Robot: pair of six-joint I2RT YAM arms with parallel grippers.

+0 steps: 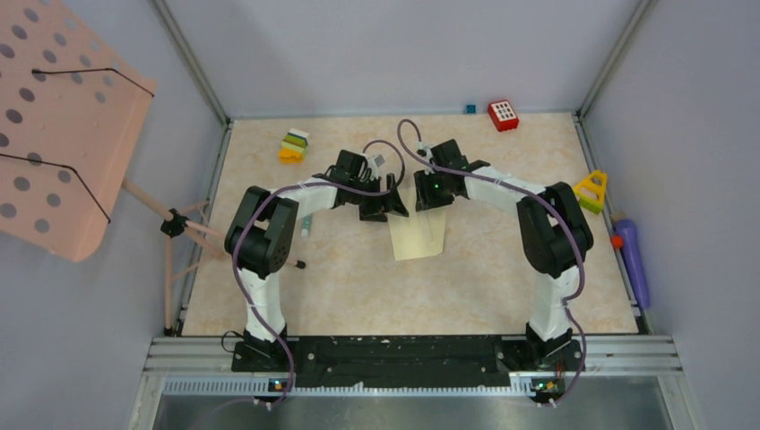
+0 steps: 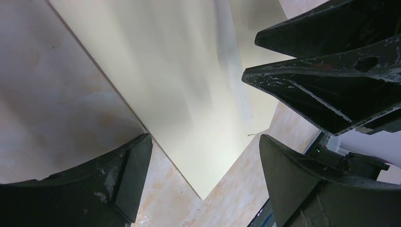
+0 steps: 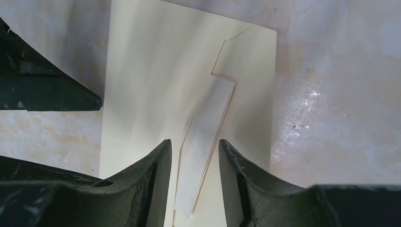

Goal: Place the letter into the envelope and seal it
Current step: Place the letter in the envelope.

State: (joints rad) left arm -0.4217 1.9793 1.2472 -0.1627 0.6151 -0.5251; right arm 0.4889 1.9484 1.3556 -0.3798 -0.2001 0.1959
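Observation:
The pale yellow envelope (image 1: pixel 418 236) lies flat on the table's middle; it also shows in the left wrist view (image 2: pixel 170 80) and the right wrist view (image 3: pixel 151 85). A narrow paler paper strip (image 3: pixel 204 142) stands up from its face; I cannot tell whether it is the flap or the letter. My right gripper (image 1: pixel 430 193) (image 3: pixel 195 182) hovers over the envelope's far end, jaws a little apart with the strip between them. My left gripper (image 1: pixel 385 208) (image 2: pixel 208 182) is open over the envelope's corner, holding nothing. No separate letter shows.
A red block (image 1: pixel 503 115) and a small blue cube (image 1: pixel 470 108) sit at the back. Stacked coloured blocks (image 1: pixel 293 146) sit back left. A yellow toy (image 1: pixel 591 190) and a purple object (image 1: pixel 630 260) are on the right. A pink perforated board (image 1: pixel 63 125) on a stand is on the left.

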